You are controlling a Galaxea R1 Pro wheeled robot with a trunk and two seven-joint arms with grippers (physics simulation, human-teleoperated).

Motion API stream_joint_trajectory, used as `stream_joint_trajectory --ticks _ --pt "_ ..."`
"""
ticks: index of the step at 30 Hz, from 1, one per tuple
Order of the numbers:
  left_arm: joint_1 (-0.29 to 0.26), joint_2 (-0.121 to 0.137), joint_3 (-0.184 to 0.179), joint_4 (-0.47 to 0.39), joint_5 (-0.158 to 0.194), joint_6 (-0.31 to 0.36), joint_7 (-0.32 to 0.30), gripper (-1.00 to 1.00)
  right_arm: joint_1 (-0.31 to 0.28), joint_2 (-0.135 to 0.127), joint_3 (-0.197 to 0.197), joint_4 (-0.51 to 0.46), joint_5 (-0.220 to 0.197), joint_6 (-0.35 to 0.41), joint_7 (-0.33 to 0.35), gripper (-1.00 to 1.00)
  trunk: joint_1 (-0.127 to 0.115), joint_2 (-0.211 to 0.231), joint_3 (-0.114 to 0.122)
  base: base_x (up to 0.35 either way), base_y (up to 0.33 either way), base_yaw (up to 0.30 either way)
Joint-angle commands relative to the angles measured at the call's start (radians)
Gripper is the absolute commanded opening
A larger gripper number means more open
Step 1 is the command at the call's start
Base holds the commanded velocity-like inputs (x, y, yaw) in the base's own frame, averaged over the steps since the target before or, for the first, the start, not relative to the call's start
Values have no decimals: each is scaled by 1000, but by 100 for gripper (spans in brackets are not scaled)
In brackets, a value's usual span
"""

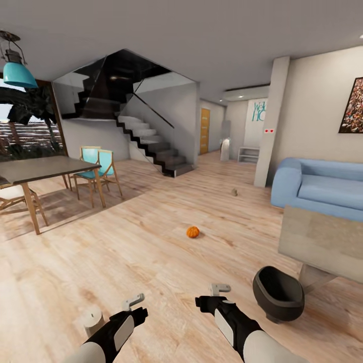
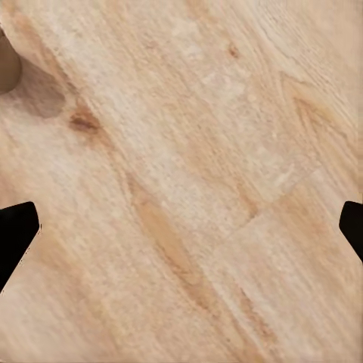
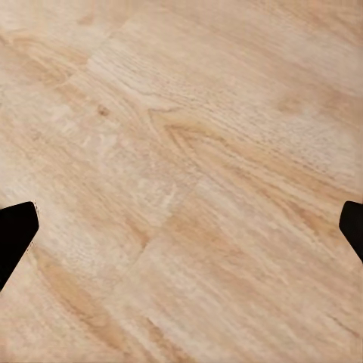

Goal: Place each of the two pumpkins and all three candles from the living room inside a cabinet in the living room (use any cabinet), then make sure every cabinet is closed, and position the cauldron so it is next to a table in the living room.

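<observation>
We were still at the gathering step: both claws, left (image 1: 135, 301) and right (image 1: 220, 289), hung apart and empty over the floor (image 1: 151, 262). One pumpkin (image 1: 192, 232) lay ahead, the cauldron (image 1: 278, 293) right; next, we judged, driving closer.

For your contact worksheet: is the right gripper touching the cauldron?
Apart. In the head view, bare floor separates the right gripper from the cauldron.
</observation>
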Motion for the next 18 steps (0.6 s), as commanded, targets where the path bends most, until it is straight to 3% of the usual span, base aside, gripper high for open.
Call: stream_joint_trajectory --ticks 1,14,18 --pt "0 -1 4 -2 3 5 4 100 0 0 7 -2 -10 5 -6 100 -4 7 2 0 0 206" --pt "0 -2 3 1 3 3 3 100 0 0 7 -2 -11 4 -6 100 -54 98 40 -262 0 268" --pt "0 -2 2 2 2 3 3 100 0 0 7 -2 -11 4 -6 100 -54 98 38 -84 0 275"
